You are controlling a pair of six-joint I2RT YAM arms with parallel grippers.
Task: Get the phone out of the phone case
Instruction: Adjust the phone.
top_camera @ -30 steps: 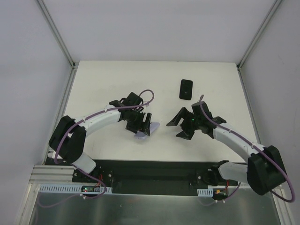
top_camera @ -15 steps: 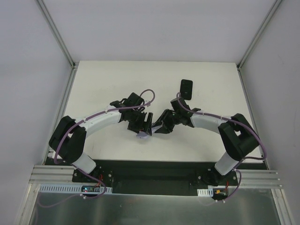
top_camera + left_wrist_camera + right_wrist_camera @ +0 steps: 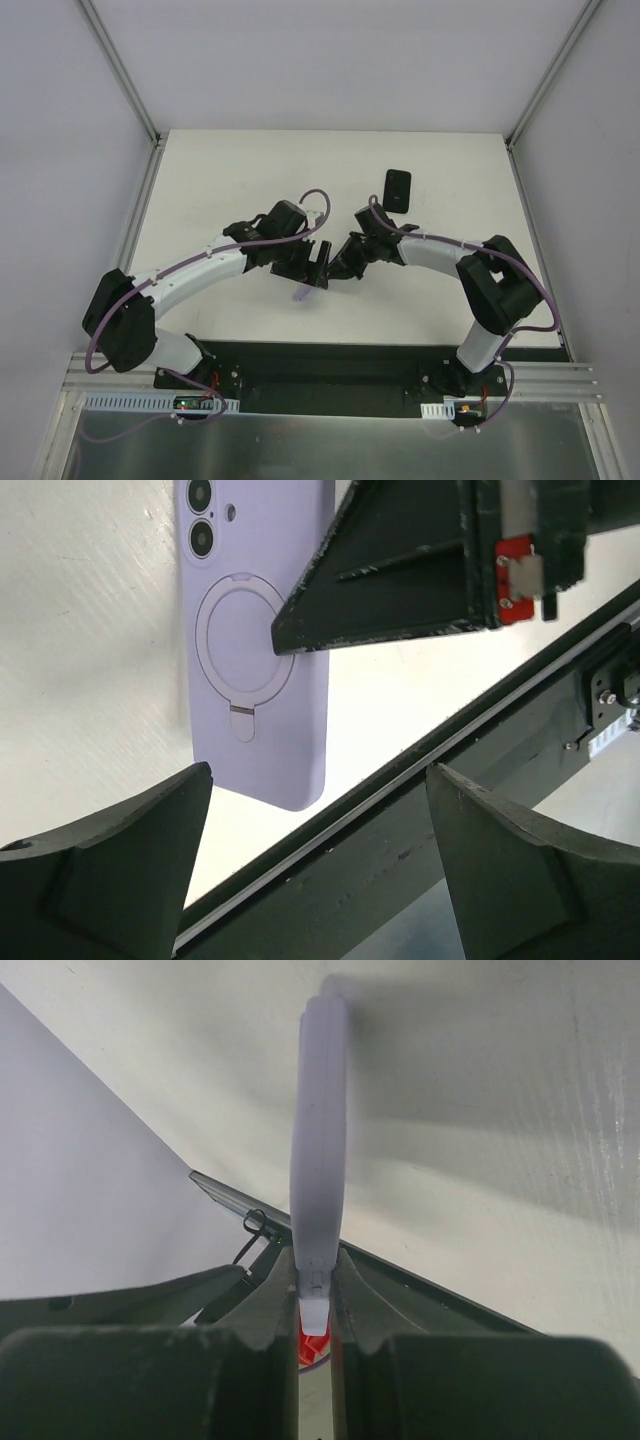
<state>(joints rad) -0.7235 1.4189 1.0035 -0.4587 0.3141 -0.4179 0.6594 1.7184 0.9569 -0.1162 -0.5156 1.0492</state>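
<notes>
Near the front middle of the white worktop, a lilac phone case is gripped by the right end effector, whose fingers are clamped together on the case's thin edge. A ring stand and camera cutouts are shown on the case's back. The left end effector is held wide apart around the case, with nothing gripped. A black phone is seen lying flat farther back, well apart from the case.
</notes>
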